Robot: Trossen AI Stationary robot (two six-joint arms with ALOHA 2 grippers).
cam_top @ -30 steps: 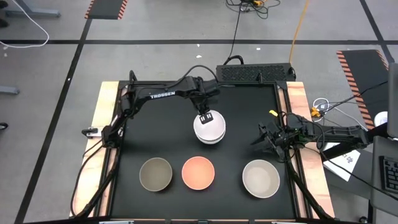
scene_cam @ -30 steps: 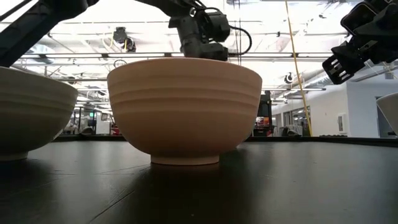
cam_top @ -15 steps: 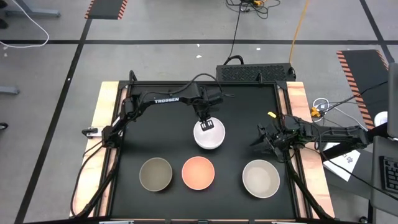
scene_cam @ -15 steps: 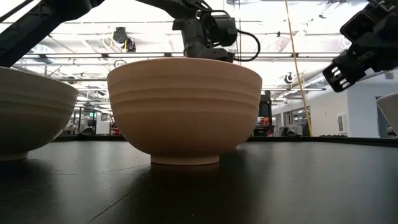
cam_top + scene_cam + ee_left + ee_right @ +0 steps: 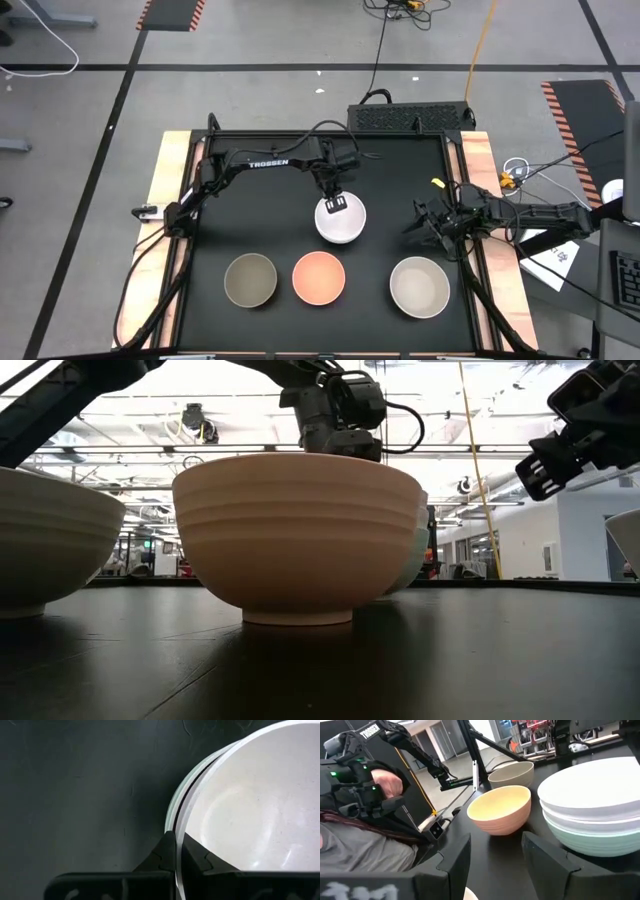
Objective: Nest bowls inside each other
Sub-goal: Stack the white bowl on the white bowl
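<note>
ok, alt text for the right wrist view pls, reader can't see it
A stack of three nested bowls, two white over a mint green one, sits on the black table beyond the open right gripper. Past it stand a peach-orange bowl and an olive-grey bowl; a person in grey sits beyond the table.

White bowls (image 5: 341,221) sit nested in a mint one (mid-table); olive (image 5: 250,279), peach (image 5: 319,278) and beige (image 5: 419,286) stand apart in front.

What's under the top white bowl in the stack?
A second white bowl, then the mint bowl at the bottom. The left hand pinches the top bowl's rim. Only their rims show; insides are covered.
</note>
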